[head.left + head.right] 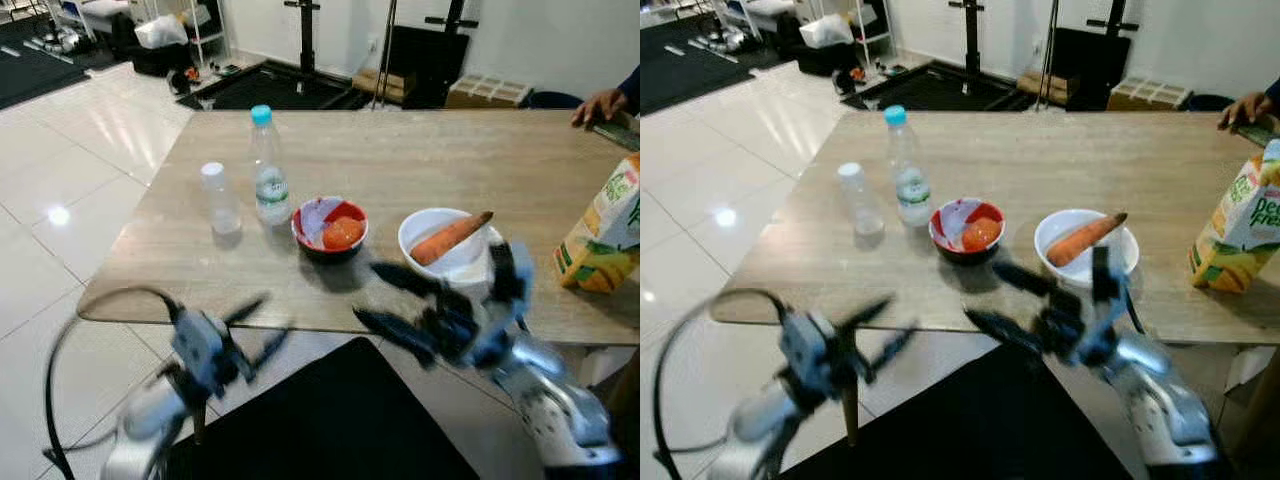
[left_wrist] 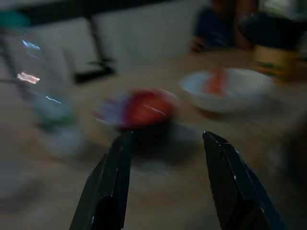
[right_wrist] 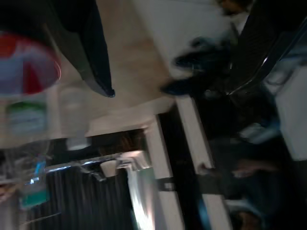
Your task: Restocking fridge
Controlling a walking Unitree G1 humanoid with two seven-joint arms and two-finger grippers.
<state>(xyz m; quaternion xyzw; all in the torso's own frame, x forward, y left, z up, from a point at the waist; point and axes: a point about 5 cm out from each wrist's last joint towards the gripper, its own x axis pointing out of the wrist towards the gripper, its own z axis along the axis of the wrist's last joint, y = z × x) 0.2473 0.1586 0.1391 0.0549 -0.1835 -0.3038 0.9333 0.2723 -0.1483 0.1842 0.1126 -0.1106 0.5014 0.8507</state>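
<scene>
On the wooden table (image 1: 420, 150) stand a blue-capped water bottle (image 1: 266, 165), a small white-capped bottle (image 1: 219, 198), a red bowl (image 1: 330, 229) holding a tomato, a white bowl (image 1: 447, 243) with a carrot, and a juice carton (image 1: 605, 232) at the right edge. My left gripper (image 1: 277, 313) is open and blurred, just below the table's front edge and in front of the bottles. The left wrist view has the red bowl (image 2: 141, 108) ahead between its fingers (image 2: 112, 187). My right gripper (image 1: 366, 291) is open at the front edge, just before the white bowl, pointing left.
A person's hand (image 1: 600, 103) rests on the far right corner of the table. A black mat (image 1: 340, 420) lies on the floor under me. White tiled floor (image 1: 60, 180) spreads to the left. Stands and boxes (image 1: 485, 90) line the back wall.
</scene>
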